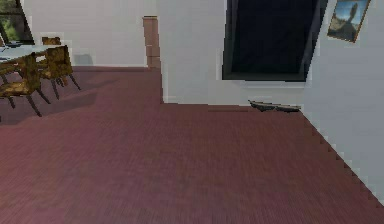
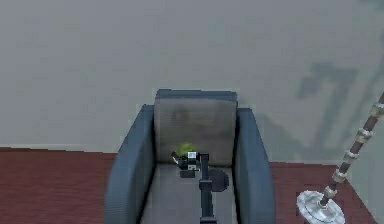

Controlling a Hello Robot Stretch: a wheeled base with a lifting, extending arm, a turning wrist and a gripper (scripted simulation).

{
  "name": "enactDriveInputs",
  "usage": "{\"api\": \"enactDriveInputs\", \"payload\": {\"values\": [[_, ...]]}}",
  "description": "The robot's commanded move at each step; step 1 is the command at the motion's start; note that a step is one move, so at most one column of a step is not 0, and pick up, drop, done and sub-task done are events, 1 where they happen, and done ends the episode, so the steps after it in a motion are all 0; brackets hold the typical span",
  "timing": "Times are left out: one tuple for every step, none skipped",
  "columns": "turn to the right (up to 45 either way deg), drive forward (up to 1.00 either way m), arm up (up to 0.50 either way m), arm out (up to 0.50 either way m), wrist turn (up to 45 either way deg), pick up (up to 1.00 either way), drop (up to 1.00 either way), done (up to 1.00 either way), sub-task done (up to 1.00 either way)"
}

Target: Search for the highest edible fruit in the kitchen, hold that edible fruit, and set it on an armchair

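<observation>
A grey-blue armchair [image 2: 190,150] stands against a pale wall in the arm side view, facing me. My arm rises from the bottom edge over its seat. The gripper [image 2: 190,163] is above the seat, near the backrest. A small yellow-green round thing [image 2: 185,152] sits right at the gripper's far end, with the chair's seat and back behind it. I cannot tell whether the gripper holds it or whether it rests on the seat.
A floor lamp [image 2: 352,160] with a round base leans at the arm side view's right. In the forward view, a dining table with wooden chairs [image 1: 40,70] stands at the left. A dark panel [image 1: 270,40] fills the wall ahead, with a flat dark object [image 1: 273,106] on the floor below it. Red-brown floor lies between.
</observation>
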Motion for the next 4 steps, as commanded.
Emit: {"api": "enactDriveInputs", "payload": {"values": [[0.0, 0.00, 0.00, 0.00, 0.0, 0.00, 1.00, 0.00, 0.00], [0.0, 0.00, 0.10, 0.00, 0.0, 0.00, 0.00, 0.00, 0.00], [0.0, 0.00, 0.00, -0.08, 0.0, 0.00, 0.00, 0.00, 0.00], [0.0, 0.00, 0.00, 0.00, 0.0, 0.00, 0.00, 1.00, 0.00]]}}
